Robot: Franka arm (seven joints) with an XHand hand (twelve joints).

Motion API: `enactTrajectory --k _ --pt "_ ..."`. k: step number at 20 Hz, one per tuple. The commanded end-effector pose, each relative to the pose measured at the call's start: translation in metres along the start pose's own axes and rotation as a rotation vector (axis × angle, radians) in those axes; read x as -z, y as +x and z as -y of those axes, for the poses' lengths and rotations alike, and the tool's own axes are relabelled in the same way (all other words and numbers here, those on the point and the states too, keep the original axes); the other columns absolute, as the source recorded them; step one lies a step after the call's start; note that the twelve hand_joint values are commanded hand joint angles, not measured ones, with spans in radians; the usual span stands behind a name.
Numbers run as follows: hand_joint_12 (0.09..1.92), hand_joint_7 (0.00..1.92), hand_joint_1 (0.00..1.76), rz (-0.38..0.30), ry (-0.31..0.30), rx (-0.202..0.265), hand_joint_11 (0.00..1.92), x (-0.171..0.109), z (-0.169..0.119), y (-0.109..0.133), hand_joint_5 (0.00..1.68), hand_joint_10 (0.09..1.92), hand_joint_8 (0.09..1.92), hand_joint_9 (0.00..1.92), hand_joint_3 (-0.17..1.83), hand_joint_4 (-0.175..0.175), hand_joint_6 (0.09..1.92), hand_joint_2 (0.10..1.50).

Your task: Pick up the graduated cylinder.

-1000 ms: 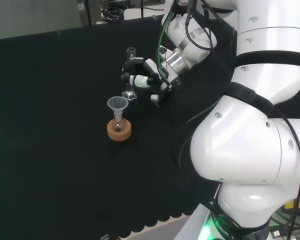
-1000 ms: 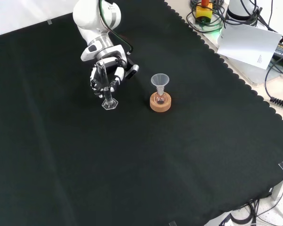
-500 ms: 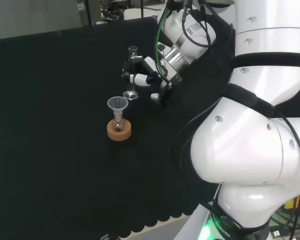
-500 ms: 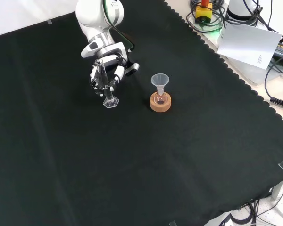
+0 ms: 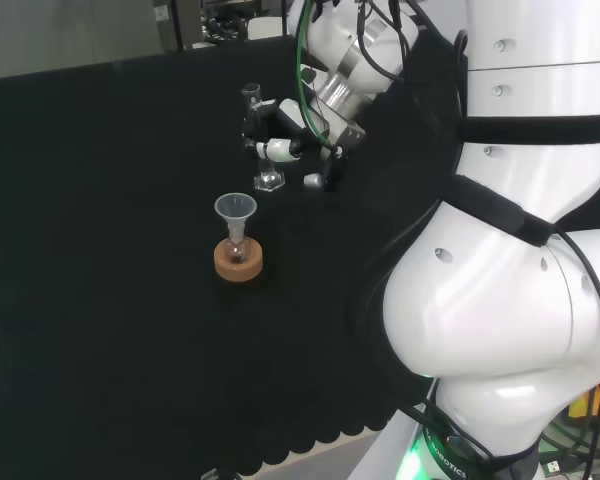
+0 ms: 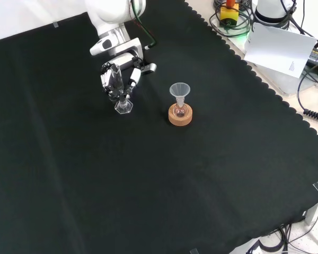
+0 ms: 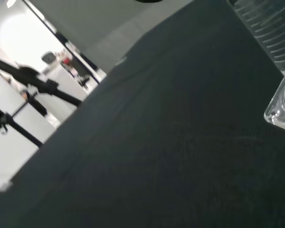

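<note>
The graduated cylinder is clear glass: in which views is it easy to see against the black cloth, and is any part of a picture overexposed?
Head view: the graduated cylinder is faint, mostly highlights, within the hand. Front view: its hexagonal foot catches light; the tube is hard to see between the fingers. Wrist view: printed marks on the cylinder are close and readable as lines, but the bright room behind the cloth is washed out.

The hand's fingers are covering the middle of the graduated cylinder; the wrist view's edge is cutting off its base.
</note>
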State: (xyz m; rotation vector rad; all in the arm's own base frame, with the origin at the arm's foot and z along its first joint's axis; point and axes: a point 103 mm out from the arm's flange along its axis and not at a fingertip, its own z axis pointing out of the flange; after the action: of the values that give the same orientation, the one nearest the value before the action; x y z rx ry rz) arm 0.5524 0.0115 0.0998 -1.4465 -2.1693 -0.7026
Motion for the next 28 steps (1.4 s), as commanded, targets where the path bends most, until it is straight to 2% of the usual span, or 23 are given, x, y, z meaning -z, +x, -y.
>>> enactTrajectory --k 1,10,17,21,28 --pt "0.75 1.13 1.09 0.138 0.053 -0.021 1.32 0.021 0.013 0.012 0.90 0.13 0.51 1.39 0.00 -0.069 1.13 1.16" --pt "0.72 1.17 1.10 0.284 0.130 -0.066 1.34 0.050 0.049 0.038 0.91 0.10 0.47 1.42 0.00 -0.071 1.11 1.16" --pt "0.72 1.18 1.10 0.386 0.155 -0.072 1.35 0.073 0.082 0.060 0.92 0.09 0.46 1.42 0.00 -0.070 1.11 1.15" --pt "0.71 1.18 1.10 0.455 0.190 -0.084 1.35 0.085 0.102 0.066 0.92 0.09 0.46 1.42 0.00 -0.071 1.10 1.15" --pt "0.71 1.19 1.10 0.533 0.258 -0.106 1.34 0.091 0.134 0.076 0.92 0.09 0.46 1.42 0.00 -0.073 1.10 1.15"
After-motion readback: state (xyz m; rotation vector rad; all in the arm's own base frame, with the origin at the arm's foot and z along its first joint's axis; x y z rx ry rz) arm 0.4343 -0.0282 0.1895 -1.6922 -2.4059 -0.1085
